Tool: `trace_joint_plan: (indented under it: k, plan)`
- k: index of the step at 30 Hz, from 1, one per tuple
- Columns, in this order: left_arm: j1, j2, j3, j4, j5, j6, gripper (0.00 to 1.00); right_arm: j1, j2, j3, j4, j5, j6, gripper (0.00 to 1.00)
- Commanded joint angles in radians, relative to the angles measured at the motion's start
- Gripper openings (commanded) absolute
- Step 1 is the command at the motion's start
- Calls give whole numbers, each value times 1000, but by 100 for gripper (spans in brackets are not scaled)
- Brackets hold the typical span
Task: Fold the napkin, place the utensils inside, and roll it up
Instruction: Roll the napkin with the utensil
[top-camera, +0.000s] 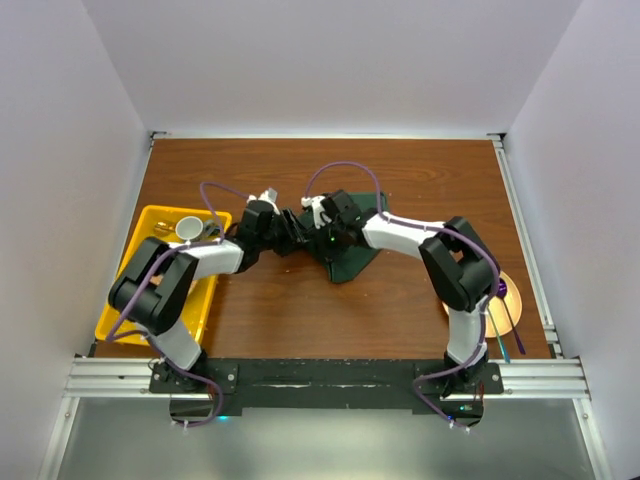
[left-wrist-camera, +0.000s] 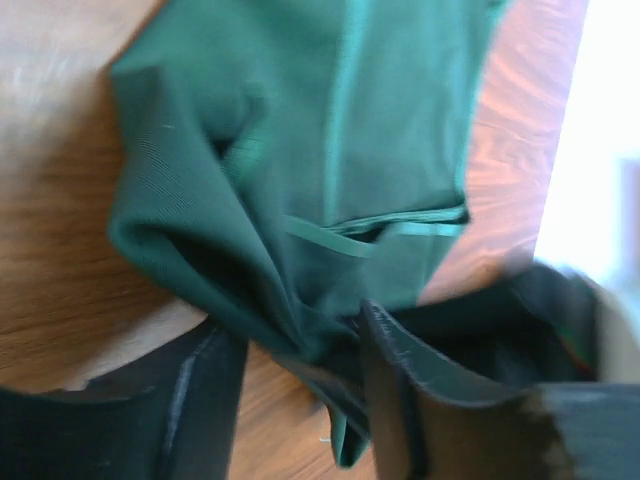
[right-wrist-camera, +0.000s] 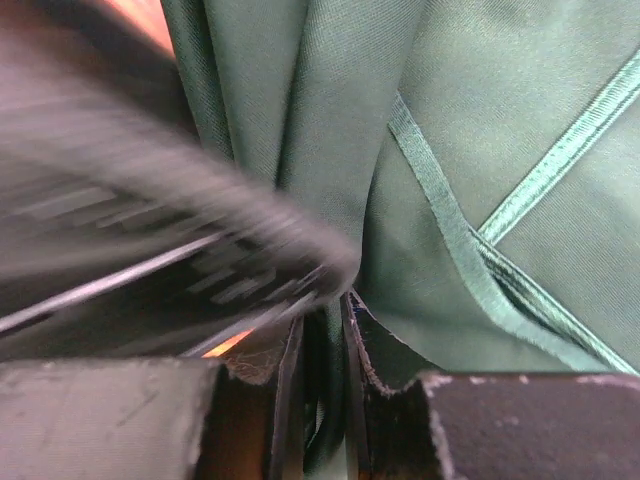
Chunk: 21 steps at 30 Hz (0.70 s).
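The green napkin lies bunched on the wooden table at centre; it fills the left wrist view and the right wrist view. My right gripper is shut on a fold of the napkin at its left edge. My left gripper is right beside it, jaws apart, with a bunched fold of napkin hanging between the fingers. A thin dark stick-like utensil lies by the orange plate at the right, far from both grippers.
A yellow tray with a white cup stands at the left. An orange plate with a purple stick sits beside the right arm's base. White walls enclose the table.
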Motion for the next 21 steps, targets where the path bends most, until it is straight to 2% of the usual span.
trace_joint_plan:
  k: [1,4,6,7,9,10,12,13,17,21]
  plan:
    - [11,-139,31,-5,-22,193,64,-98,97,34,-91,-352,19,0]
    - [10,-217,28,-41,-68,231,74,-161,163,70,-97,-507,41,0]
    - [10,-253,24,-84,-116,251,74,-190,214,90,-91,-572,74,0]
    - [10,-285,19,-94,-134,271,70,-222,232,100,-96,-612,85,0]
    - [10,-308,-7,-39,-145,283,66,-256,289,106,-75,-739,131,0]
    - [10,-311,-39,-5,-121,291,57,-285,300,103,-37,-765,152,0]
    - [11,-287,-54,75,-81,293,47,-310,327,110,-10,-824,198,0]
    - [10,-239,-54,105,-17,290,39,-323,360,126,-37,-828,197,0]
    - [8,-101,-56,350,99,242,24,-350,400,166,-68,-842,199,0]
    - [7,20,-22,471,128,202,10,-366,435,221,-142,-832,157,0]
